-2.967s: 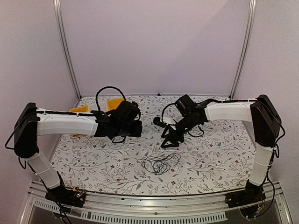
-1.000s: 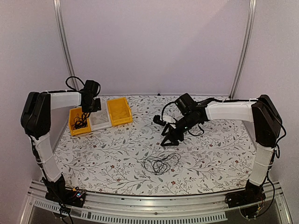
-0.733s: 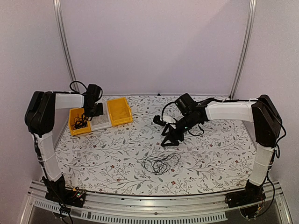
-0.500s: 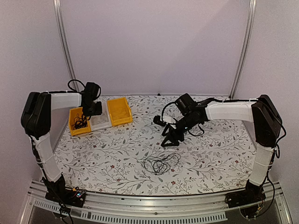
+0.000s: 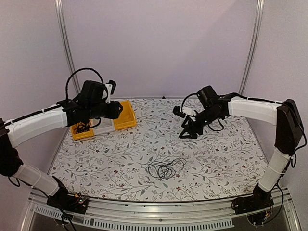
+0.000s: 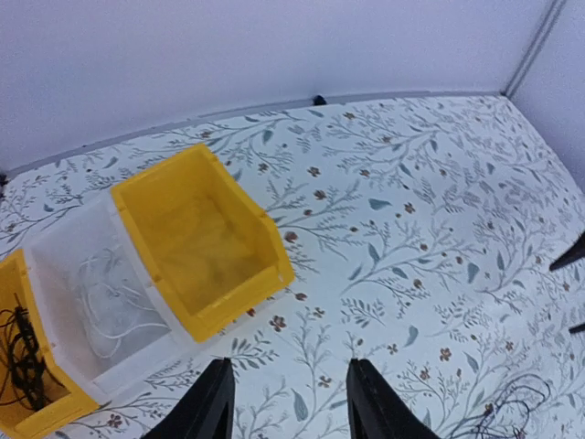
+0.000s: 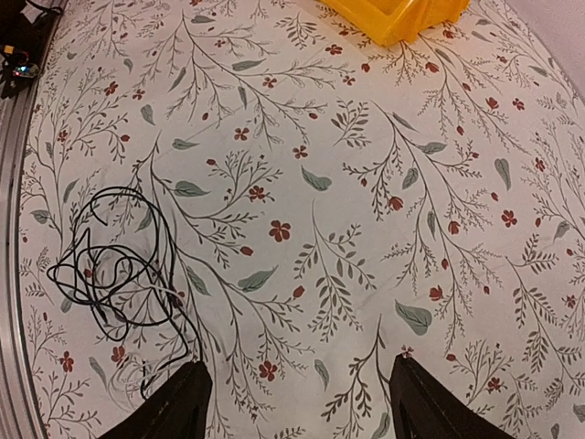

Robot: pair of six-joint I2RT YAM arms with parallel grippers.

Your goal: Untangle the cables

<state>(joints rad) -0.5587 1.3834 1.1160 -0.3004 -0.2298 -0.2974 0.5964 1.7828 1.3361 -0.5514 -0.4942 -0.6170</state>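
A loose tangle of thin black cables (image 5: 166,169) lies on the floral table, toward the front middle. It shows at the left of the right wrist view as cables (image 7: 114,265) and at the lower right corner of the left wrist view as cables (image 6: 512,413). More black cables (image 6: 26,361) sit in the leftmost yellow bin (image 5: 81,131). My left gripper (image 5: 117,109) hovers beside the bins, open and empty, seen as left gripper (image 6: 288,402). My right gripper (image 5: 188,133) hangs open above the table behind the tangle, seen as right gripper (image 7: 302,407).
Three bins stand in a row at the back left: the yellow bin with cables, a clear bin (image 6: 101,293) holding pale wires, and a second yellow bin (image 6: 196,238) with nothing visible inside. Metal frame posts (image 5: 65,48) rise at the back corners.
My left arm has risen higher by the bins, and its gripper has opened. My right gripper has drawn back and to the right. The tangle has not moved.
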